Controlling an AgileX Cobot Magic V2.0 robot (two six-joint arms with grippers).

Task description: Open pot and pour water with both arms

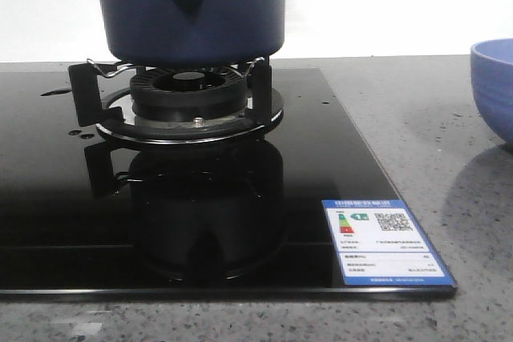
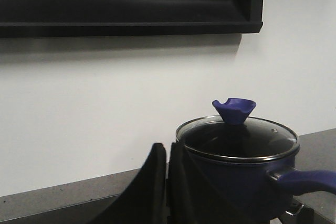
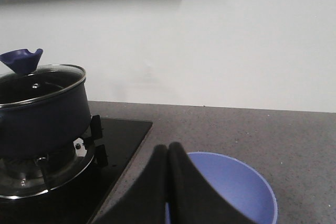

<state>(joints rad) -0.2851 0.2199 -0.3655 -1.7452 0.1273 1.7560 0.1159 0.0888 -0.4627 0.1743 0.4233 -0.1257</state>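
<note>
Pot dark navy blue; lid knob brighter blue. Bowl lighter blue. Hob glass glossy black. Counter grey speckled. Label blue-bordered white. Wall white.

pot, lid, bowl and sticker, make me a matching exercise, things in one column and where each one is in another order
Things:
1. pot
2. glass lid
3. bowl
4. sticker

Places:
A. on the grey counter, to the right of the cooktop
B. on the near right corner of the black glass cooktop
C. on the burner's metal supports
D. on top of the pot, closing it

Pairs: 1-C, 2-D, 3-A, 4-B
</note>
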